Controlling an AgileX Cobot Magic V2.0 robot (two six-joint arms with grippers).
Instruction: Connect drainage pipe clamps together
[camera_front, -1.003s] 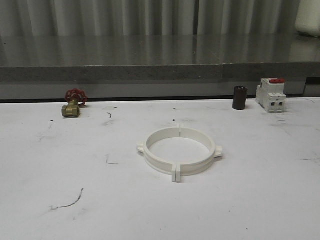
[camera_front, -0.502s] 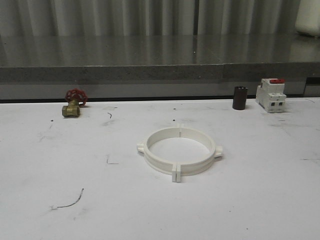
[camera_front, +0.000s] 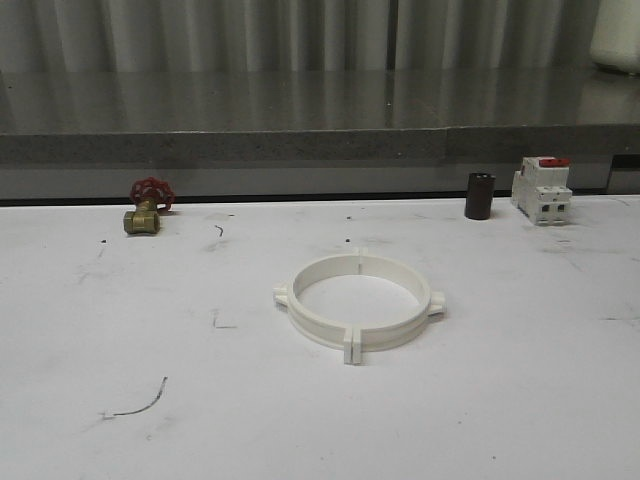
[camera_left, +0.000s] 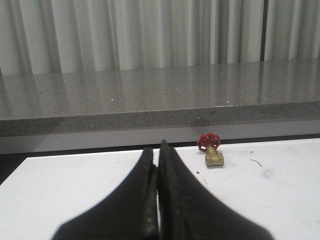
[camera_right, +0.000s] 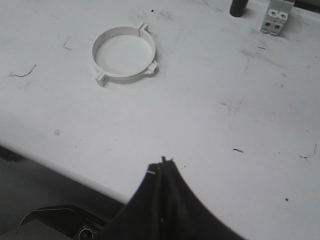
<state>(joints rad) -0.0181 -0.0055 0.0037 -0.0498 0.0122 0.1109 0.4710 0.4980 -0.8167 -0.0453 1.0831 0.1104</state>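
The two white drainage pipe clamps (camera_front: 357, 301) lie flat in the middle of the table, their end tabs meeting so that they form one ring, with a nub on each side. The right wrist view shows the same ring (camera_right: 123, 54) far from my right gripper (camera_right: 162, 161), which is shut with nothing in it, over the table's near edge. My left gripper (camera_left: 158, 148) is shut and empty too, held level well above the left part of the table, facing a brass valve.
A brass valve with a red handwheel (camera_front: 148, 207) stands at the back left. A dark cylinder (camera_front: 479, 196) and a white breaker with a red top (camera_front: 542, 189) stand at the back right. A grey stone ledge (camera_front: 320, 140) runs behind the table.
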